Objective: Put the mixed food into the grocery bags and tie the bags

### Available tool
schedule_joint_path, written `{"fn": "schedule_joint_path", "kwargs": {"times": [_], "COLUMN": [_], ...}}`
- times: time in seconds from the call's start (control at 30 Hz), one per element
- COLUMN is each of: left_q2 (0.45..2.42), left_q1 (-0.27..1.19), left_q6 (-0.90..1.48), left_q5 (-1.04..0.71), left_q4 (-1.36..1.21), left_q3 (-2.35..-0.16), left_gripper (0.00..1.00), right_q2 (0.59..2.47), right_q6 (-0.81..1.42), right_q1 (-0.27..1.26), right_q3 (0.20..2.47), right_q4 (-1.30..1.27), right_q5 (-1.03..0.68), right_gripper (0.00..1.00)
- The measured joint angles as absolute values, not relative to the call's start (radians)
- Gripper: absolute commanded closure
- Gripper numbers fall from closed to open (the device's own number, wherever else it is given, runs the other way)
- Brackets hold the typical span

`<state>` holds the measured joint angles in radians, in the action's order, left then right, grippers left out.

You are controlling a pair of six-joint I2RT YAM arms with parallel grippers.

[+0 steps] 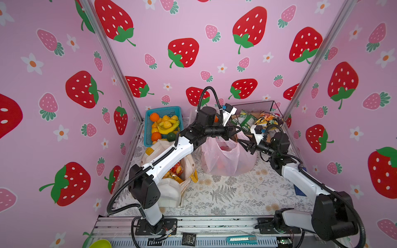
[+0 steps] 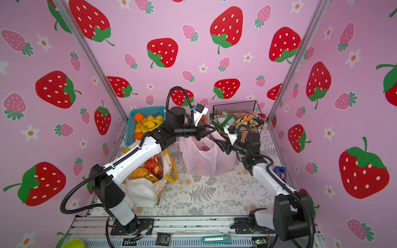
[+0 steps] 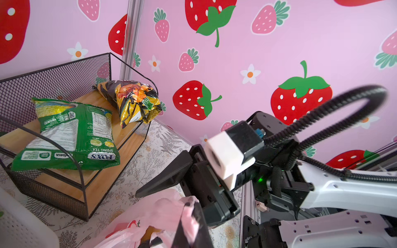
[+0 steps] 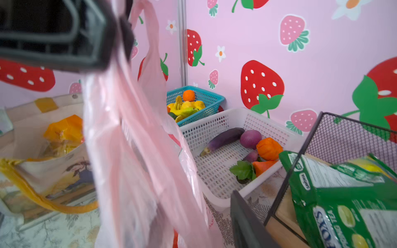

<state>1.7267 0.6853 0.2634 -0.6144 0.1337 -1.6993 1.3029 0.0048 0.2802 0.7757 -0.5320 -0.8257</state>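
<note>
Strawberry-print pink walls (image 1: 214, 25) all round, fern-patterned cloth (image 1: 225, 193) on the table, and dead centre stands the pink plastic bag (image 1: 227, 161), mouth up, something red and round showing through its film. Left gripper (image 1: 235, 130) is over the bag's far edge, clamped tight on a handle and holding it up; the right wrist view shows the film hanging from those closed jaws. Right gripper (image 1: 241, 144) is just beside it on the bag's right, jaws parted a middling way. Whether any plastic sits between them, I can't tell.

Near left, under the left arm, the cream canvas tote (image 2: 141, 191) stands open. Inside are a red-orange snack packet (image 2: 153, 165) and a yellow snack packet (image 2: 143, 173), and a yellow strap (image 2: 174, 171) droops over the side.

Along the far wall, three baskets:
- The blue basket (image 1: 163, 110) at far left is loaded with oranges (image 1: 154, 117), lemons (image 1: 166, 123) and bananas (image 1: 169, 128).
- The white basket (image 4: 236, 114) comes next, holding an eggplant (image 4: 223, 137), a red onion (image 4: 250, 138), a lumpy orange vegetable (image 4: 268, 148) and a leafy carrot (image 4: 263, 166).
- The wire mesh basket (image 3: 64, 70) is at far right, with a green Fox's packet (image 3: 71, 137) and a yellow-and-black packet (image 3: 133, 101) lying on its wooden base (image 3: 101, 184).
</note>
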Motion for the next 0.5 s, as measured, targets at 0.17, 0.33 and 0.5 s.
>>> {"fn": "schedule_joint_path", "kwargs": {"times": [0.17, 0.33, 0.5], "left_q2": [1.727, 1.727, 1.663], "left_q1": [0.685, 0.684, 0.682], "left_q6": [0.262, 0.237, 0.179], "left_q5": [-0.614, -0.612, -0.613], "left_q4": [0.139, 0.14, 0.16], "left_q3": [-1.704, -1.704, -1.653], "left_gripper": [0.91, 0.57, 0.42], "right_q2": [1.327, 1.317, 1.304], "right_q6": [0.014, 0.043, 0.089], "right_q1": [0.28, 0.28, 0.274], "right_q3": [0.783, 0.768, 0.743], "right_q4": [-0.541, -0.547, -0.545], "right_q5": [-0.852, -0.812, -0.766], "right_gripper": [0.99, 1.0, 1.0]}}
